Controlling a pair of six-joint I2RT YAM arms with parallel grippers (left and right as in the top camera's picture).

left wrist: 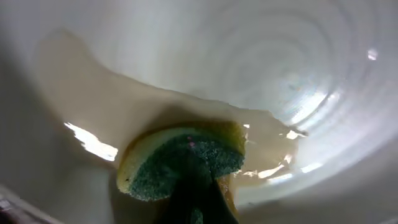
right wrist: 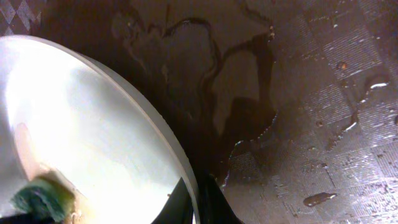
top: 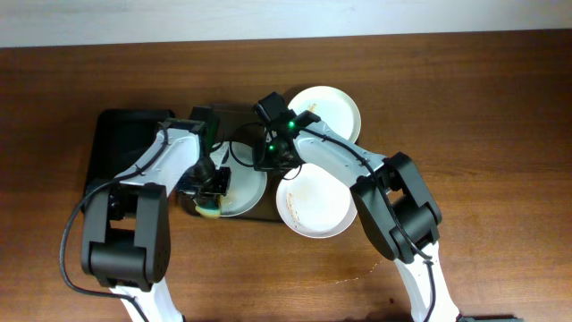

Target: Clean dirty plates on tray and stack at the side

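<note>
At left, a soft sponge (left wrist: 180, 163) was clenched in the left gripper (top: 213, 195) and pressed on a wet plate (left wrist: 261, 56) lying in the tray (right wrist: 298, 93). Its rim was pinched by the right gripper (right wrist: 198, 200). The plate was judged stiff, slippery and breakable, best taken at the rim.

No writing, label, brand, number or sign can be read in any of the views. The dirty plates (top: 315, 207) are seen as plain white, and the tray (right wrist: 311, 93) is marked only by its woven texture and water streaks (no characters among them). The green lights (top: 290, 117) on the right arm are shown as plain dots, not as figures.
</note>
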